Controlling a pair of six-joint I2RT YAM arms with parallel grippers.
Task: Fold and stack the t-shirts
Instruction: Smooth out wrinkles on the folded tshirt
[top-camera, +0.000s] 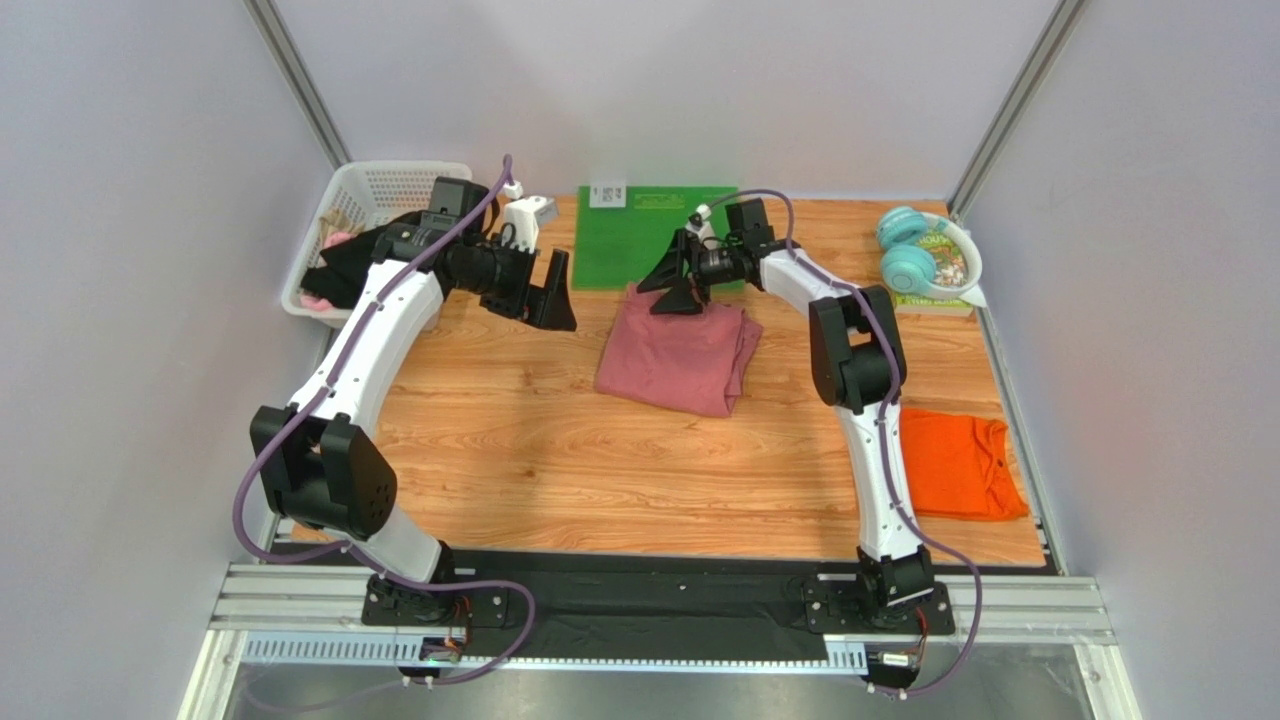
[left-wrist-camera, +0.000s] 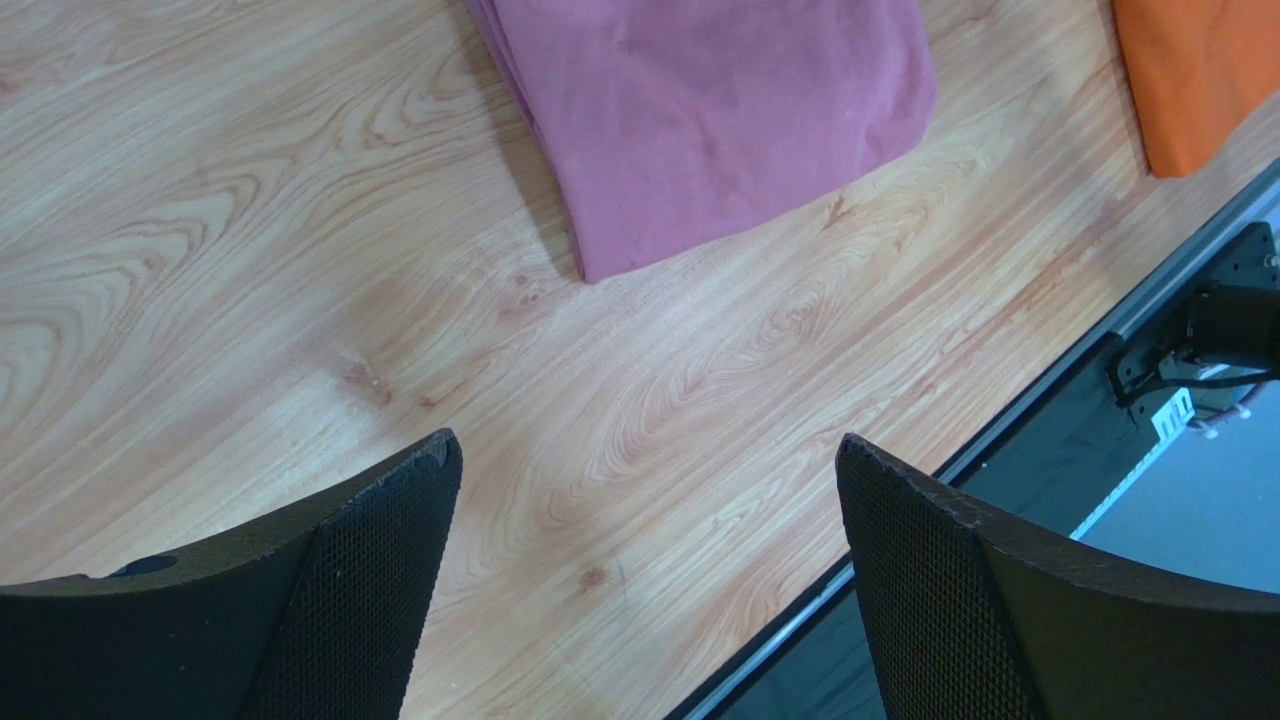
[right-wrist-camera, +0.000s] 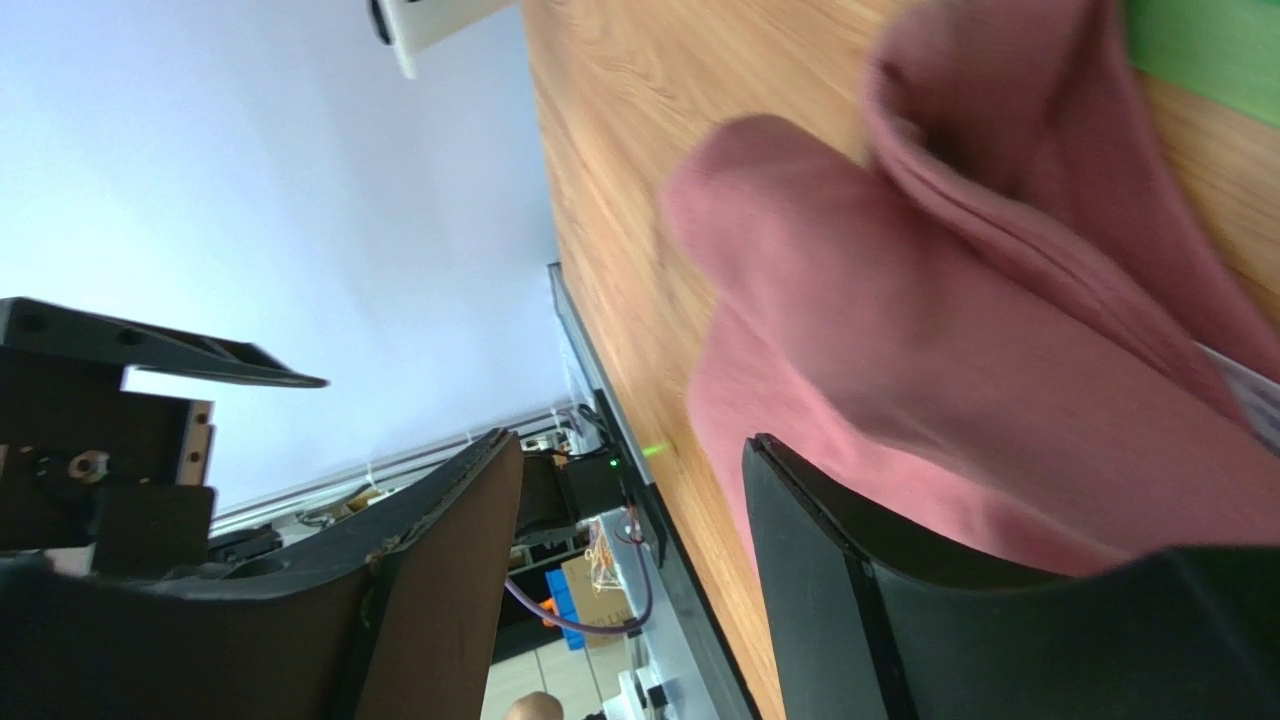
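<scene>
The dusty pink t-shirt (top-camera: 676, 357) lies folded in a thick bundle at the middle back of the wooden table; it also shows in the left wrist view (left-wrist-camera: 706, 105) and close up as the pink t-shirt (right-wrist-camera: 962, 345) in the right wrist view. The orange t-shirt (top-camera: 959, 462) lies flat and folded at the right edge, its corner (left-wrist-camera: 1202, 68) visible from the left wrist. My right gripper (top-camera: 673, 285) hangs at the pink shirt's far edge, open (right-wrist-camera: 631, 450), the cloth beside its outer finger, nothing between the fingers. My left gripper (top-camera: 549, 293) hovers left of the shirt, wide open (left-wrist-camera: 646, 458) over bare wood.
A green mat (top-camera: 654, 233) lies behind the pink shirt. A white basket (top-camera: 368, 225) with clothes stands at the back left. Teal headphones (top-camera: 917, 252) sit at the back right. The black rail (top-camera: 646, 593) with both arm bases runs along the near edge.
</scene>
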